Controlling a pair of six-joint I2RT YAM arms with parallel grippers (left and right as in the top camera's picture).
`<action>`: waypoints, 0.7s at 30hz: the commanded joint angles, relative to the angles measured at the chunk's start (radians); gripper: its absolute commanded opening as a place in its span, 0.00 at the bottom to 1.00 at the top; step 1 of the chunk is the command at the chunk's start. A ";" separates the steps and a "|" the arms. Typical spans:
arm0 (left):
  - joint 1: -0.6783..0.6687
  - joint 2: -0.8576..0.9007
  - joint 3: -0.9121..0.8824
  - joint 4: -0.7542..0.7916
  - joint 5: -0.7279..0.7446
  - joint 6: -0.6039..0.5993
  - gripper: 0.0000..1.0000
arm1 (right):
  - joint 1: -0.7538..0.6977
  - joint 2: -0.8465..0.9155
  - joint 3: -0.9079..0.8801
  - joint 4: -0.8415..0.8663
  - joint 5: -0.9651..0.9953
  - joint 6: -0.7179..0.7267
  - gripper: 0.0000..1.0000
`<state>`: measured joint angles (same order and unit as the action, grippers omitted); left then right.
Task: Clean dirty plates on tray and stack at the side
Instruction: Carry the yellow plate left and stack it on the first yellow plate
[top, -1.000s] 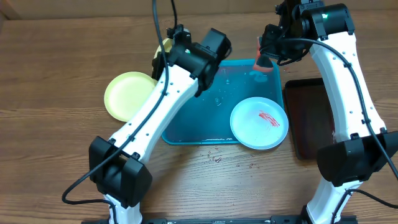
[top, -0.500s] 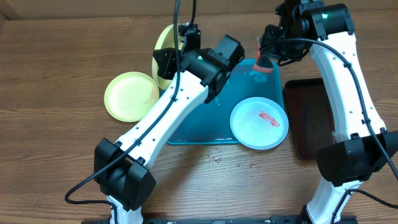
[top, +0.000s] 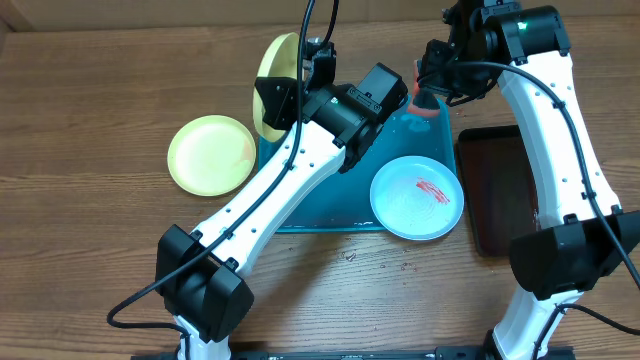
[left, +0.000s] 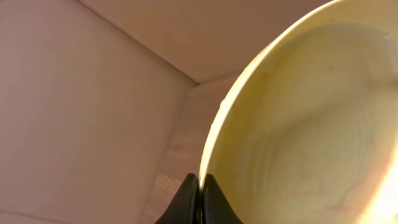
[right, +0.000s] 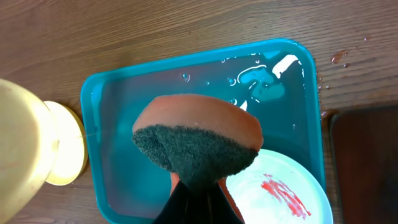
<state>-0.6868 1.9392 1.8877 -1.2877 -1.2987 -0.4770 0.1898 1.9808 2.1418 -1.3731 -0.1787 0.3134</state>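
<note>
Pinching the rim of a yellow-green rimmed round shallow plate (left: 298, 124), the left gripper (left: 199, 186) has its dark jaws closed to the rim's thickness. The plate hangs tilted on edge above the far left corner of the large turquoise-blue rectangular plastic tray (top: 340, 212). The right gripper (right: 198, 190) is clamped on an orange-brown sponge with a dark green scouring face (right: 196, 140), held over the tray's wet far right corner. A pale blue rimmed round plate (top: 417, 197) with a red smear lies flat in the tray's near right part. A second yellow-green round plate (top: 208, 153) rests on the wooden table (top: 90, 100) just left of the tray, and a smaller black glossy tray (top: 490, 190) sits to the right.

The step in hand looks like moving the lifted plate to the side stack. The next move calls for swinging it left, levelling it, and lowering it centred onto the resting plate before the jaws part. The smeared blue plate remains for the sponge.
</note>
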 joint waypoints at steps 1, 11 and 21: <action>0.023 -0.031 0.011 -0.019 0.195 -0.054 0.04 | -0.002 -0.006 0.004 0.002 0.003 -0.007 0.04; 0.313 -0.076 0.011 -0.078 0.872 0.049 0.05 | -0.002 -0.006 0.004 -0.006 0.003 -0.023 0.04; 0.773 -0.124 -0.030 -0.069 1.357 0.291 0.04 | -0.002 -0.006 0.004 -0.014 0.002 -0.023 0.04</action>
<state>-0.0223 1.8481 1.8874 -1.3640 -0.1425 -0.2920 0.1894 1.9808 2.1418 -1.3891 -0.1783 0.2993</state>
